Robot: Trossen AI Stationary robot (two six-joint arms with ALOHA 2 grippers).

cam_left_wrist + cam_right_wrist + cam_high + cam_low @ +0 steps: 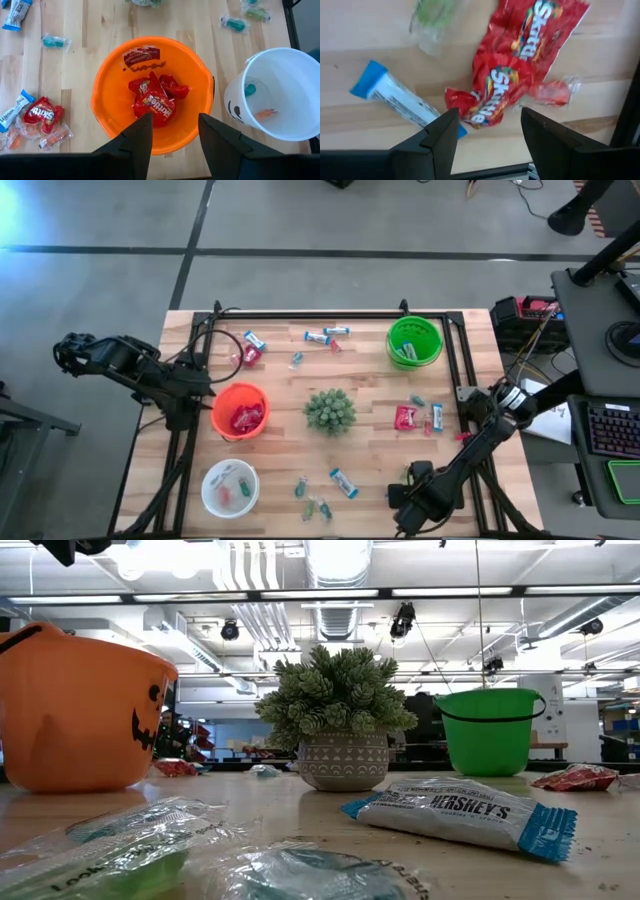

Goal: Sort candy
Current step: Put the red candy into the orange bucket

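Two red packets [520, 75] lie on the table [370, 450] right of the plant [329, 411], overlapping, a blue bar [402, 105] touching them. The right tool [487, 132] hovers just above, released and holding nothing. Closing here could snag both packets or the bar too. The left tool [175, 132], also released, hangs over the orange bowl [102, 95].

Grey concrete floor [300, 220] is spreading around the wooden table [370, 450], crossed by dark lines. Overhead, strip lights [450, 592] are glowing among silver ducts [335, 565]
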